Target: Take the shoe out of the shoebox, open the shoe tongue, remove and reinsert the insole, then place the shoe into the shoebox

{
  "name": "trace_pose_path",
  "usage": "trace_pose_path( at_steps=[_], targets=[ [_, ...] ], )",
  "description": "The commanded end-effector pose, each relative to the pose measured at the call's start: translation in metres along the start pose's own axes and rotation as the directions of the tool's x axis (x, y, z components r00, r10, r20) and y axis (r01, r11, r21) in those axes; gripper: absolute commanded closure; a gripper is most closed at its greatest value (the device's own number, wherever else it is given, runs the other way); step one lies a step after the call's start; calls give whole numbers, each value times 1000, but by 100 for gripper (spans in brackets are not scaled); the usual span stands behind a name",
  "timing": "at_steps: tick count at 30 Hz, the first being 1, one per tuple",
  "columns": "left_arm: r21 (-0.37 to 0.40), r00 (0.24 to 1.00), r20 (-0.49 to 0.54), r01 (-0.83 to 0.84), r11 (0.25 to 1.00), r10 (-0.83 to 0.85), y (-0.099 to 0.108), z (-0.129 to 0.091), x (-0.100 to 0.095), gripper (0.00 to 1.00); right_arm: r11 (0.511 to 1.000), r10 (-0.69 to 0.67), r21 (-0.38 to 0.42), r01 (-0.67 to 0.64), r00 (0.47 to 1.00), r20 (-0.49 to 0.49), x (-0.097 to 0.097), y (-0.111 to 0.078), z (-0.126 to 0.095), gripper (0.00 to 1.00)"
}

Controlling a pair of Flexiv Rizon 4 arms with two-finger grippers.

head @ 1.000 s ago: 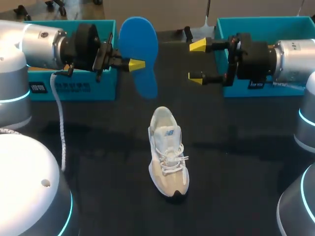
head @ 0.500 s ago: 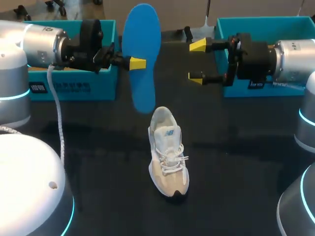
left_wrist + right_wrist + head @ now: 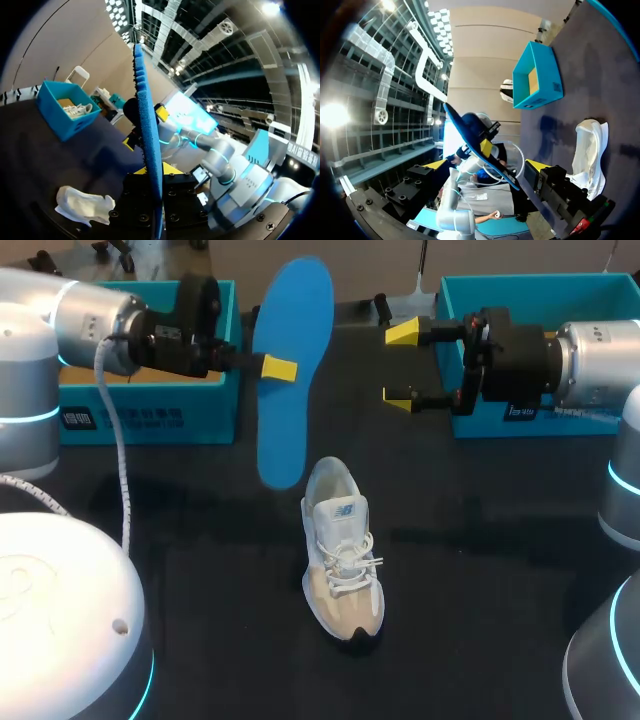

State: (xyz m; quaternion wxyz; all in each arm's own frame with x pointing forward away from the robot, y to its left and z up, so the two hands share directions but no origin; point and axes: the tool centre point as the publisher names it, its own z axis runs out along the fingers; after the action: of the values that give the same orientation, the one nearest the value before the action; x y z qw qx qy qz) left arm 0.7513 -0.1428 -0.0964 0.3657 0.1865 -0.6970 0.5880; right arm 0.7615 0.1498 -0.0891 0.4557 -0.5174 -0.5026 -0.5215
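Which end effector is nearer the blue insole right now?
Left. The left end effector is shut on the blue insole, holding it up off the table. The right end effector is open, beside the insole with a clear gap between them.

The silver left arm [image 3: 95,315] reaches in roughly level from the left, its jaws clamped from both sides on a flat blue foam insole [image 3: 292,360]. The silver right arm [image 3: 600,360] reaches in level opposite, jaws spread wide, yellow fingertips [image 3: 403,333] well apart.
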Motion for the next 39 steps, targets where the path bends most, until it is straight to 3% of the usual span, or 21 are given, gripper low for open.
trace_pose_path(
  at_steps=[1, 11, 14, 21, 30, 32, 39],
  targets=[
    [-28, 986, -57, 154, 988, -155, -3, -2, -7, 100, 1000, 0, -2, 0, 1000, 0, -1, 0, 3, 0],
    [-28, 986, -57, 154, 988, -155, -3, -2, -7, 100, 1000, 0, -2, 0, 1000, 0, -1, 0, 3, 0],
    [22, 973, -60, 224, 974, -223, -3, -6, -10, 100, 1000, 0, -2, 0, 1000, 0, -1, 0, 3, 0],
    [57, 949, -47, 315, 947, -312, 1, -10, -21, 100, 1000, 0, -2, 0, 1000, 0, -1, 0, 3, 0],
    [213, 886, -79, 462, 861, -457, 0, -18, -45, 100, 1000, 0, -2, 0, 1000, 0, -1, 0, 3, 0],
    [222, 862, -123, 507, 833, -492, -1, -16, -50, 100, 1000, 0, -2, 0, 1000, 0, -1, 0, 3, 0],
    [205, 840, -104, 542, 815, -532, 3, -8, -50, 100, 1000, 0, -2, 0, 1000, 0, -1, 0, 3, 0]
  ],
)
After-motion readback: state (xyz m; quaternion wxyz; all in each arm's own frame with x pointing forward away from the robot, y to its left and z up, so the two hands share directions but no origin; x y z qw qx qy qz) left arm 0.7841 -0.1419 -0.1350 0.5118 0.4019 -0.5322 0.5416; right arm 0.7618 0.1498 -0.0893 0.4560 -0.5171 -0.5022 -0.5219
